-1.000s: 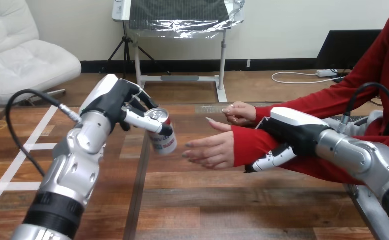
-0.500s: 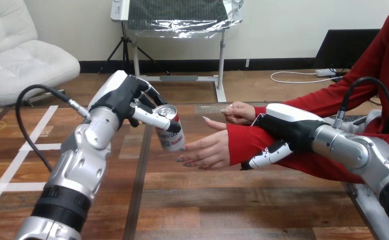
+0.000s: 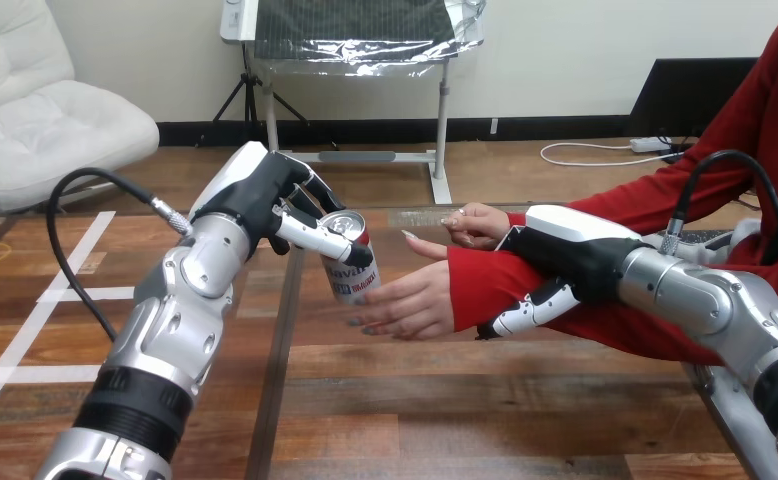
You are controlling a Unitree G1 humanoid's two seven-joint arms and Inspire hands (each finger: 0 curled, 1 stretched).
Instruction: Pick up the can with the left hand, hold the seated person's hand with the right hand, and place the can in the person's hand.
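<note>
My left hand [image 3: 265, 195] is shut on a white and red can [image 3: 348, 262], held upright above the table's middle with its silver top showing. The can touches the fingertips of the person's hand [image 3: 410, 298], which reaches in with its back showing from the right in a red sleeve. My right hand [image 3: 555, 265] lies over that forearm, fingers curled round it from above and below, just behind the wrist. The person's other hand [image 3: 477, 224] hovers a little farther back.
The wooden table [image 3: 465, 400] stretches bare below both arms. A dark seam [image 3: 277, 370] runs down the tabletop left of the middle.
My left hand has carried the can rightward until it meets the person's fingertips. The person's arm and my right hand have shifted slightly left.
</note>
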